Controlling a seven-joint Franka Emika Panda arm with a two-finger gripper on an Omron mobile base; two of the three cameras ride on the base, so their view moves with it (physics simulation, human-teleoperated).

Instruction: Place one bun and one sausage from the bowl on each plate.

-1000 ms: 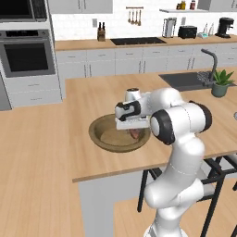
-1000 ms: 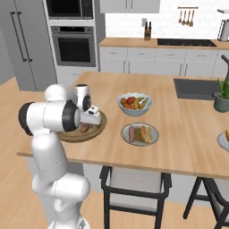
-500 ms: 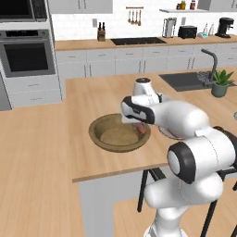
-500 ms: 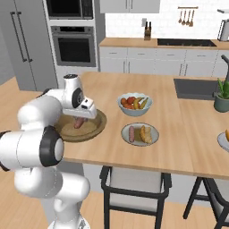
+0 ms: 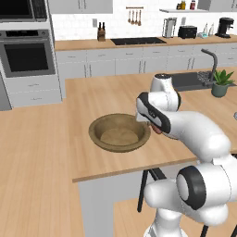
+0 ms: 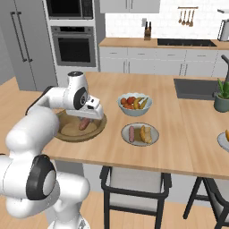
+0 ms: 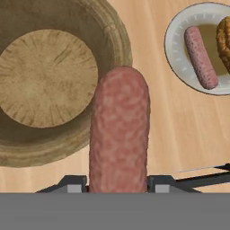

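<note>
My gripper (image 7: 117,182) is shut on a pink sausage (image 7: 119,130), which hangs over the right rim of the brown wooden bowl (image 7: 49,81). Nothing shows inside the bowl. In the right base view the gripper (image 6: 85,120) holds the sausage (image 6: 84,124) just above the bowl (image 6: 67,134). A pale plate (image 7: 177,60) to the right carries a sausage (image 7: 201,57) and a bun (image 7: 223,36). The same plate (image 6: 138,142) lies right of the bowl on the island. A second plate (image 6: 222,142) sits at the far right edge. In the left base view the gripper covers most of the sausage beside the bowl (image 5: 119,133).
A pale bowl of fruit (image 6: 134,103) stands behind the filled plate. A sink and a potted plant (image 6: 221,96) are at the island's right end. Stools stand under the island's near edge.
The arm has swung round and carried the sausage from the middle of the bowl to its right rim, toward the filled plate. The jaws have kept the same grip.
</note>
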